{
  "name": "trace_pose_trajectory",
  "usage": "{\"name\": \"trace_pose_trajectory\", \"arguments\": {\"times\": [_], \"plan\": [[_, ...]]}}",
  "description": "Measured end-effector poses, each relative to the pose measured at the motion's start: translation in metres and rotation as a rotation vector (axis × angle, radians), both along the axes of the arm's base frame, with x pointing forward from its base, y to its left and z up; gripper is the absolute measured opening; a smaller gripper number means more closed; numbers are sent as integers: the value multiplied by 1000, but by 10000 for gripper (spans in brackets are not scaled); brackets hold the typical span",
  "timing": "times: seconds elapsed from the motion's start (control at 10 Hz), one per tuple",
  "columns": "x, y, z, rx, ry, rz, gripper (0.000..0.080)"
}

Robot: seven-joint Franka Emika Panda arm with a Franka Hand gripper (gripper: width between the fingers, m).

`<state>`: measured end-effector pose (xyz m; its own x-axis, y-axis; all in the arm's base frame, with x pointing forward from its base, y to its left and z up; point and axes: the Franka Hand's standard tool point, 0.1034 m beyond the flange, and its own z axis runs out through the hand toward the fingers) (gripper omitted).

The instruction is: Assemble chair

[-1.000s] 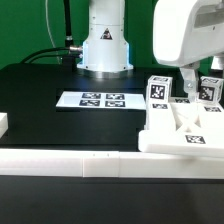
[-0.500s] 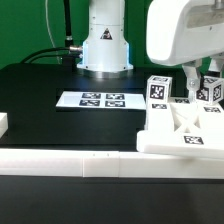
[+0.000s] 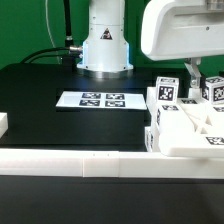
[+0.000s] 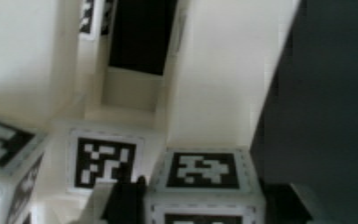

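Tool (image 3: pixel 190 72) is closed narrow on a tagged post (image 4: pixel 208 172) of the part-built chair (image 3: pixel 190 128). Fingertips pinch the post's top end, presumably to turn it and screw it into the piece. The chair sits at the exterior view's right on the black tabletop (image 3: pixel 40 95), its front edge close against the low white border wall (image 3: pixel 70 164), likely used as a stop for squaring parts. The marker board (image 3: pixel 100 100) lies flat mid-tabletop, its right end close beside the chair. The wrist view is blurry: a post and slab meet at a corner, but whether that joint is seated I can't tell.
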<state>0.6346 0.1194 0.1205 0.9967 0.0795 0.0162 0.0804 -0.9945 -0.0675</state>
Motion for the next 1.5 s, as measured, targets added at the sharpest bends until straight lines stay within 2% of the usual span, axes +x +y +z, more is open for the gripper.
{"name": "trace_pose_trajectory", "arguments": {"times": [0.2,0.6,0.9,1.0,1.1,1.2,1.3,1.4,1.5], "plan": [[-1,1,0,4,10,-269,282],[-1,3,0,14,25,-612,282],[0,4,0,18,33,-727,282],[0,4,0,16,29,-678,348],[1,5,1,16,21,-592,348],[1,8,1,17,14,-523,537],[2,7,2,16,4,-431,626],[3,0,1,13,-7,-276,642],[3,-1,1,10,-10,-240,642]]}}
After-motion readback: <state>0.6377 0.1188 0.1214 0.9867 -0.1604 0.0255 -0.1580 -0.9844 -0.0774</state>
